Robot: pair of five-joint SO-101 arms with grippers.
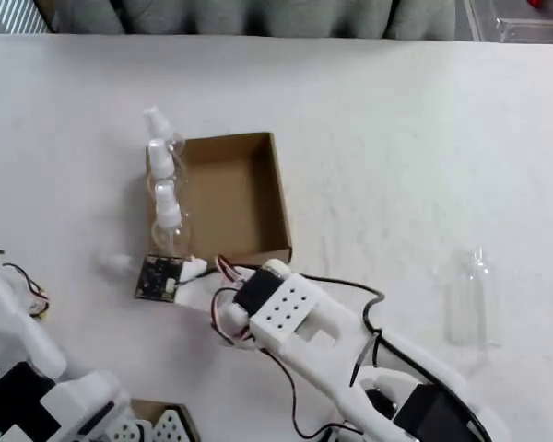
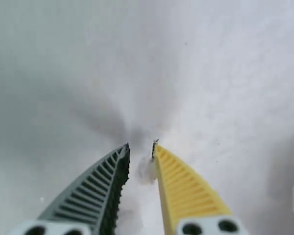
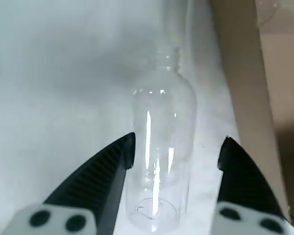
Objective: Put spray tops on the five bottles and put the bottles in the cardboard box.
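A clear bottle [image 3: 162,122] with no spray top lies on the table beside the outer wall of the cardboard box [image 3: 242,98]. My right gripper [image 3: 179,142] is open, one finger on each side of the bottle's body. In the high view the right arm [image 1: 286,318] comes from the lower right to the front left corner of the box [image 1: 258,189]. Three bottles with white spray tops [image 1: 163,166] stand in a row at the box's left wall. Another topless bottle [image 1: 467,295] lies far right. My left gripper [image 2: 141,147] points down at bare table, fingertips almost together with nothing between them.
The left arm [image 1: 28,378] sits at the lower left corner. A small brown container [image 1: 157,412] lies at the front edge beside it. A small white object [image 1: 116,264] lies left of the box's front corner. A clear plastic tray [image 1: 525,23] stands at the back right.
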